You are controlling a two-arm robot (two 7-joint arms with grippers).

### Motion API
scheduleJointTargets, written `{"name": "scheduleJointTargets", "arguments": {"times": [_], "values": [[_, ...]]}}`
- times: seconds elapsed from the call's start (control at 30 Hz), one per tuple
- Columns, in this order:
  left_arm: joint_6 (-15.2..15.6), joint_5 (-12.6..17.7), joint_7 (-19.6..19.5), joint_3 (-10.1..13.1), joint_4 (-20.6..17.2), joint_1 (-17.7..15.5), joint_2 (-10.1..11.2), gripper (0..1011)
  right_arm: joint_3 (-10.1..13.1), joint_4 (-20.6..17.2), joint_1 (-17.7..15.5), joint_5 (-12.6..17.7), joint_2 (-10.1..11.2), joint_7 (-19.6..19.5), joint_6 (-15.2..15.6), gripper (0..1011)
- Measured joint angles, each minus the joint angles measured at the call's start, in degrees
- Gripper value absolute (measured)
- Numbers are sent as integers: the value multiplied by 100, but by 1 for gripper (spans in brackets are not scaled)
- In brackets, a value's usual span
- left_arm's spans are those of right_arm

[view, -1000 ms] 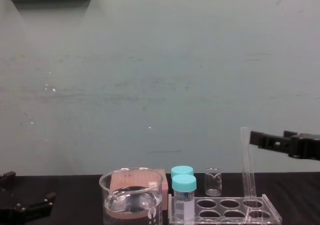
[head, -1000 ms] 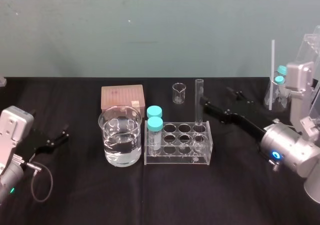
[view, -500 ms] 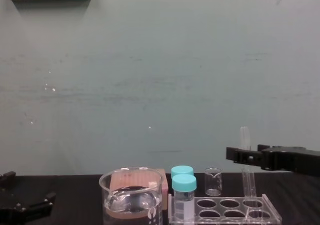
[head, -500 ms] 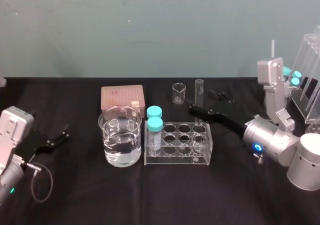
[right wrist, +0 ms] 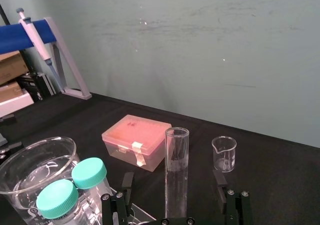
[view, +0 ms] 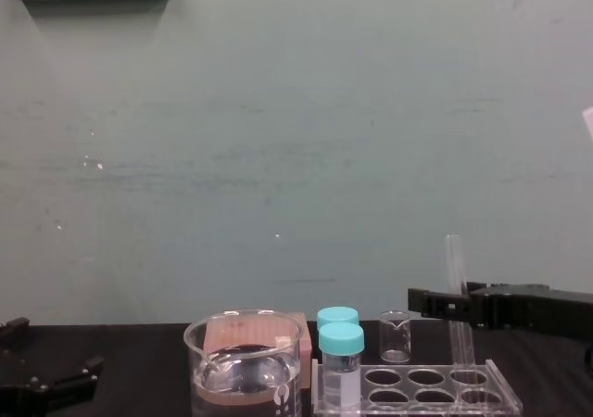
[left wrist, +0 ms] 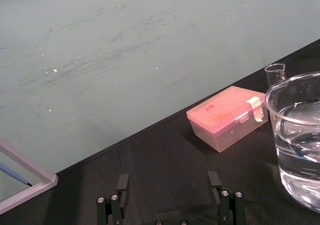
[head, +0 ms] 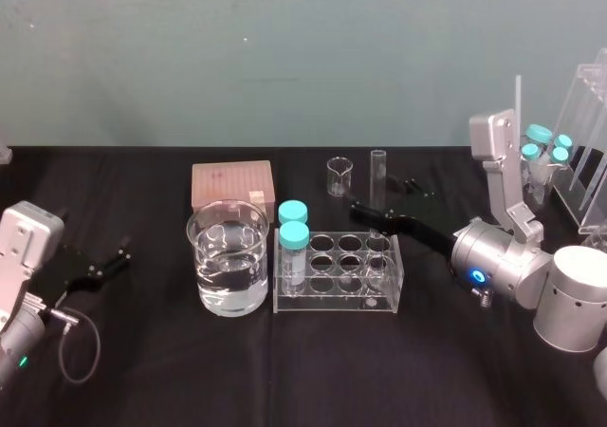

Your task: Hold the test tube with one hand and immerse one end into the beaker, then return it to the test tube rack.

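Since a second ago the right gripper (head: pixel 372 214) has slid in from the right and dropped lower, so its black fingers now sit either side of the tube (head: pixel 378 176) rather than beside its top. From the head view, the tube stands upright in the far right hole of the rack (head: pixel 337 299). The beaker (head: pixel 228 256) of water is just left of the rack, and the left gripper (head: pixel 112 261) lies parked near the table's left edge. The left wrist view has that gripper's fingers (left wrist: pixel 122 182) spread apart, with the beaker (left wrist: pixel 300 135) near and a pink box (left wrist: pixel 230 117) beyond. In the right wrist view, the tube (right wrist: pixel 176 160) rises between the wide-apart fingers (right wrist: pixel 219 181), touching neither. From the chest view, the right gripper (view: pixel 426 301) crosses the tube (view: pixel 453 259) about halfway up, above the rack (view: pixel 445 386).
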Motion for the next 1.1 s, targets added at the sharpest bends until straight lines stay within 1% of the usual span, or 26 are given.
{"name": "scheduleJointTargets", "arguments": {"times": [0.17,0.43,0.53,0.57,0.63,0.67,0.77,0.8,0.83,0.97,1.03,1.1], "values": [[0,1,0,0,0,0,0,1000,-29,32,41,-121,-12,8,18,1000],[0,0,0,0,0,0,0,1000,-26,32,41,-109,-14,8,18,1000],[0,0,0,0,0,0,0,1000,-25,32,41,-104,-14,8,17,969],[0,0,0,0,0,0,0,1000,-24,32,41,-103,-14,8,17,931],[0,0,0,0,0,0,0,1000,-23,32,40,-100,-14,8,17,908],[0,0,0,0,0,0,0,1000,-22,32,40,-98,-14,9,17,853],[0,0,0,0,0,0,0,1000,-21,31,39,-93,-14,9,16,801],[0,0,0,0,0,0,0,1000,-20,31,38,-90,-14,10,15,747],[0,0,0,0,0,0,0,1000,-19,31,38,-89,-14,10,15,735],[0,0,0,0,0,0,0,1000,-17,30,35,-84,-14,10,13,596],[0,0,0,0,0,0,0,1000,-17,30,34,-83,-14,10,13,550],[0,0,0,0,0,0,0,1000,-18,30,33,-82,-14,10,13,468]]}}
